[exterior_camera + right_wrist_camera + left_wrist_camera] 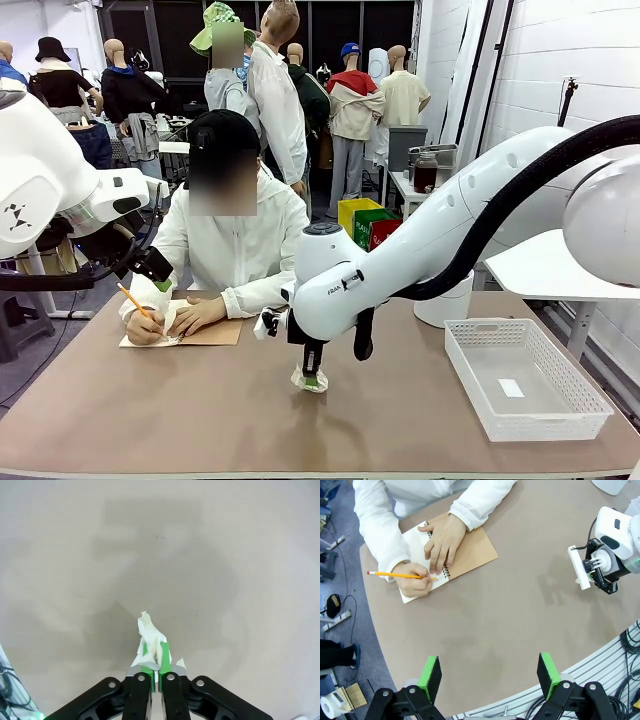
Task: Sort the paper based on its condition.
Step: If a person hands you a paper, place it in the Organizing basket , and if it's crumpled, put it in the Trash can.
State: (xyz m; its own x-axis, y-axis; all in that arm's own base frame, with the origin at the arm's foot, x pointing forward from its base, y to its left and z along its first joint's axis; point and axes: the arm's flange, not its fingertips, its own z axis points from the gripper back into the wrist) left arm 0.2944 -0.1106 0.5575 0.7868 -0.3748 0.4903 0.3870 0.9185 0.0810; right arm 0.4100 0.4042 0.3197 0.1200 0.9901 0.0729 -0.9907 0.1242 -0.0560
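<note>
A crumpled piece of white paper point(149, 634) is pinched between the green pads of my right gripper point(155, 666), which is shut on it just above the brown tabletop. In the front view this right gripper point(314, 376) points down at the middle of the table, with the wrinkled paper point(303, 381) at its tips. My left gripper point(489, 677) hangs open and empty high over the table's left part, well away from the paper. Below it a person writes with a pencil point(400, 574) on a white page of a spiral notebook point(475, 550).
A white mesh basket point(525, 375) stands at the right front of the table, holding one small white slip. A white round container point(445, 302) stands behind my right arm. The person's hands and notebook point(212, 333) take up the far left.
</note>
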